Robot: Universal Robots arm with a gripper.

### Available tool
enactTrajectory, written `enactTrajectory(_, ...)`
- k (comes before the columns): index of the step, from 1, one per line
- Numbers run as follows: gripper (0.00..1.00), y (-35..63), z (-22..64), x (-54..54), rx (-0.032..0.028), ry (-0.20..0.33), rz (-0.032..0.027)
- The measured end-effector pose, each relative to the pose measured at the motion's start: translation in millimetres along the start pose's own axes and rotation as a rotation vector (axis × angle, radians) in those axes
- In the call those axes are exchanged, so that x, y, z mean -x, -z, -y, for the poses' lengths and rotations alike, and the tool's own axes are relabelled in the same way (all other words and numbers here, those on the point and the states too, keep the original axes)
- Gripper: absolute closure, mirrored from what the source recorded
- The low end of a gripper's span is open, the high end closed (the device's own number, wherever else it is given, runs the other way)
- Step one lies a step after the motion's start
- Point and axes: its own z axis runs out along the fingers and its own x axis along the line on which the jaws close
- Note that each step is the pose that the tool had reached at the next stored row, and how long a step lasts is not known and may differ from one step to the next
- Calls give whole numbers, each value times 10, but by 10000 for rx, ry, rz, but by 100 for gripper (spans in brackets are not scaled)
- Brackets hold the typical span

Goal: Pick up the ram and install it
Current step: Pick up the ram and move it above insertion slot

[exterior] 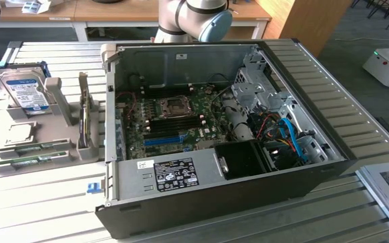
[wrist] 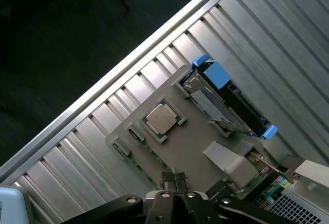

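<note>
The black two-fingered gripper [wrist: 175, 184] is seen pressed together, empty, over the grey plastic holder [wrist: 195, 143]. The slim green ram stick [exterior: 38, 147] is laid in that holder, at the exterior view's left.

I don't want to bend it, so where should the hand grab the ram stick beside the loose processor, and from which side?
Pinch the ram across its flat faces at the middle of its long upper edge, coming from straight above. It seems to sit on edge in a slot of the grey holder, so probably just that thin edge stands free.
</note>
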Motion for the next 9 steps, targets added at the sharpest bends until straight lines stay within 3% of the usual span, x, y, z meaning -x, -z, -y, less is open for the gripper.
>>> enactTrajectory(9,90,-1,0,0,37,1608,-72)
